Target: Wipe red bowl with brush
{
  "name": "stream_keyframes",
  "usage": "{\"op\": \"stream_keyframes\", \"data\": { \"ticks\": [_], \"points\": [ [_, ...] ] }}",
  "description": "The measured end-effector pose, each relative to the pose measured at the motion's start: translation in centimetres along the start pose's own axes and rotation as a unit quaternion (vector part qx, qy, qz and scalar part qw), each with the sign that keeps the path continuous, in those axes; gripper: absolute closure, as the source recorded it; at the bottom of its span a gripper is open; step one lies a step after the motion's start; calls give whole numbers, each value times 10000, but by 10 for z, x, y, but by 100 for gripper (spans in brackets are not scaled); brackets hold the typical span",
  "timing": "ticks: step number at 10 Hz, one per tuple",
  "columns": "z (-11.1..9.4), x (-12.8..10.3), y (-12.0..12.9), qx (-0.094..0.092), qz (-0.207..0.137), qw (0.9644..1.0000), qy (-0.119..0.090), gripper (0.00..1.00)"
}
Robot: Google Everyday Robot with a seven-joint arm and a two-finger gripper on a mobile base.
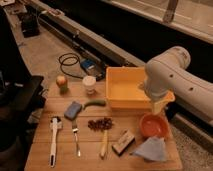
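Note:
The red bowl sits on the right side of the wooden table, just in front of the yellow tub. The brush, long and white, lies flat near the table's left front, far from the arm. My white arm reaches in from the right. Its gripper hangs open over the tub's right front corner, high above the bowl's far rim, with nothing in it.
A yellow tub stands at the back right. An apple, white cup, blue sponge, green vegetable, fork, dark red cluster, banana, dark block and grey cloth lie around.

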Motion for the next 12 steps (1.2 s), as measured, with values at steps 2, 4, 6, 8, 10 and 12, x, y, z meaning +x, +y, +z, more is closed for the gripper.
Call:
{"op": "stream_keyframes", "data": {
  "ticks": [2, 4, 6, 8, 10, 12],
  "points": [
    [3, -15, -17, 90, -444, 9989, 86, 20],
    [2, -49, -37, 227, -877, 9959, 80, 20],
    [-1, -95, -58, 408, -1327, 9903, 50, 20],
    [-4, -140, -77, 620, -1728, 9830, -53, 20],
    [-7, -161, -85, 732, -1872, 9795, -163, 20],
    [-6, -160, -84, 723, -1867, 9796, -163, 20]
  ]
}}
